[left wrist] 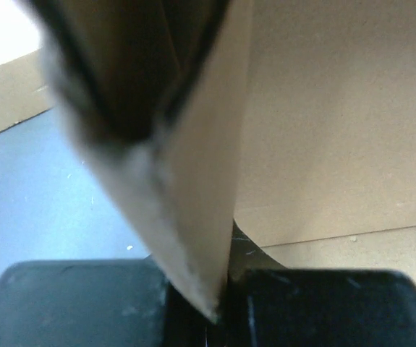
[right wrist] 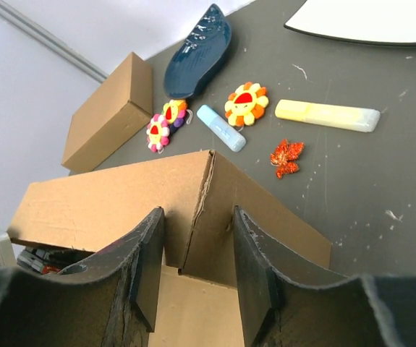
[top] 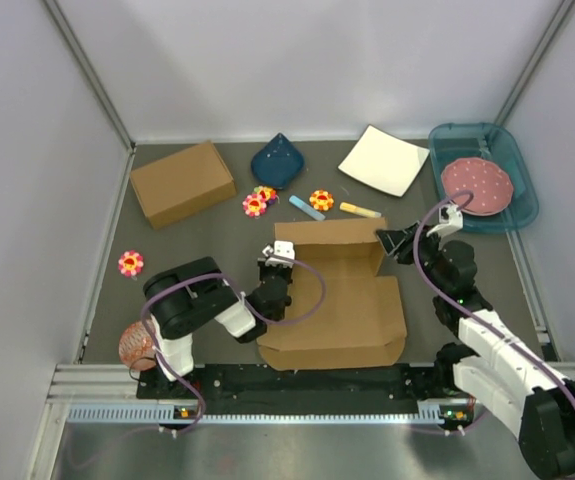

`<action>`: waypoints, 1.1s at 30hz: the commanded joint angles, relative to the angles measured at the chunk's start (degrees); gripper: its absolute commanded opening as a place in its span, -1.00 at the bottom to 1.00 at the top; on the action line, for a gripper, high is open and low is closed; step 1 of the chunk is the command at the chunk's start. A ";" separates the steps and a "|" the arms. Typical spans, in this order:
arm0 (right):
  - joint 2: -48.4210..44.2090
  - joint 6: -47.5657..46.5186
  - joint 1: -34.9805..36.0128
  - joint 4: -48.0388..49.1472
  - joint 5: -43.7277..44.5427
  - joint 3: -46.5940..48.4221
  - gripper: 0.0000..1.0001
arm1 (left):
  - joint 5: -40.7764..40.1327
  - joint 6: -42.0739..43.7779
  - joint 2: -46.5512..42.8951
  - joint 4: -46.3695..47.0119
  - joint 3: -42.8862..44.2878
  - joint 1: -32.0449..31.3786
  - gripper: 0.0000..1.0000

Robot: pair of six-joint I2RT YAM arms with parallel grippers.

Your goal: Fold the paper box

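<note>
The left jaws are clamped tight on a raised side flap of the paper box (top: 337, 300). In the left wrist view the cardboard edge runs down between the two black fingers (left wrist: 77, 303). The right jaws stand part-way apart astride the far right corner of the box's upright wall. One finger (right wrist: 146, 267) sits on each side of the crease, with a sliver of gap on both sides.

The box lies in the middle of the bench (top: 217, 245), just beyond the arm bases. Its floor panel is flat and its far wall stands up, with the left jaws at the wall's left end and the right jaws at its right.

A teal tray (top: 507, 150) at the far right holds one pink dotted plate (top: 477, 185). One dark blue dish (top: 277, 160) sits far of the box, with one white square plate (top: 384, 160) to its right. One blocky brown carton (top: 182, 183) stands at the far left.

There are four flower toys:
- Two touch each other (top: 255, 205) just near of the blue dish.
- One orange one (top: 321, 200) lies to their right.
- One lies alone (top: 131, 263) by the left edge.

One pale blue stick (top: 307, 207) and one yellow stick (top: 360, 210) lie either side of the orange flower. The right wrist view shows one small red leaf-shaped piece (right wrist: 287, 157) just near of the yellow stick. One netted brown ball (top: 139, 345) rests at the near left, beside the left arm's base.
</note>
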 commanded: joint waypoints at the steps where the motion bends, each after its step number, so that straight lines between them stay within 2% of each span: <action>1: -2.34 0.85 4.13 -7.94 1.21 -3.19 -0.27 | 8.52 11.48 0.36 17.48 2.40 0.10 -1.00; 4: -3.57 1.47 5.54 -8.30 2.28 -3.98 -0.26 | 15.82 6.41 -1.83 8.98 3.72 2.65 -1.00; 9: -3.58 0.77 5.63 -9.96 2.90 -2.93 -0.17 | 18.91 1.02 -3.25 1.65 4.16 4.50 -1.00; 10: -3.66 0.59 5.54 -10.14 2.72 -2.49 -0.10 | 18.91 0.76 -3.69 0.86 3.64 4.50 -0.95; 11: -3.66 0.42 5.54 -10.31 2.81 -2.31 -0.06 | 18.82 -1.25 -3.95 -0.37 3.37 4.58 -0.64; 12: -3.58 0.50 5.54 -10.66 2.98 -2.14 0.02 | 18.74 -1.96 -4.30 -0.81 3.02 4.67 -0.53; 14: -3.66 0.15 5.54 -11.28 3.69 -1.26 0.11 | 19.61 -3.55 -5.01 -1.69 1.88 4.85 -0.49; 15: -3.75 0.07 5.54 -12.33 4.04 -0.82 0.24 | 19.96 -3.73 -5.01 -1.52 1.18 5.11 -0.59; 18: -4.54 -0.46 5.54 -14.35 5.97 1.20 0.42 | 19.97 -3.20 -4.66 -0.12 -0.05 5.20 -0.87; 20: -4.54 -1.34 5.36 -14.88 6.50 3.39 0.46 | 19.96 -2.85 -4.39 0.15 -0.41 5.20 -1.00; 26: -0.60 -0.90 2.12 -13.57 1.41 8.85 0.50 | 20.76 -1.62 -4.48 0.41 -0.93 5.29 -1.00; 29: 2.57 -1.08 0.27 -12.52 -2.02 9.99 0.42 | 20.49 -1.62 -4.83 0.24 -1.11 5.38 -1.00; 31: 3.02 -1.16 0.18 -11.73 -2.55 8.95 0.31 | 19.97 -1.79 -5.36 -0.03 -1.37 5.46 -0.90; 32: 3.10 -1.17 0.18 -11.03 -2.47 8.42 0.28 | 19.79 -1.97 -5.71 -0.20 -1.46 5.38 -0.60; 33: 2.93 -1.17 0.18 -10.76 -2.20 7.98 0.21 | 19.70 -2.06 -6.32 -0.20 -1.72 5.38 -0.45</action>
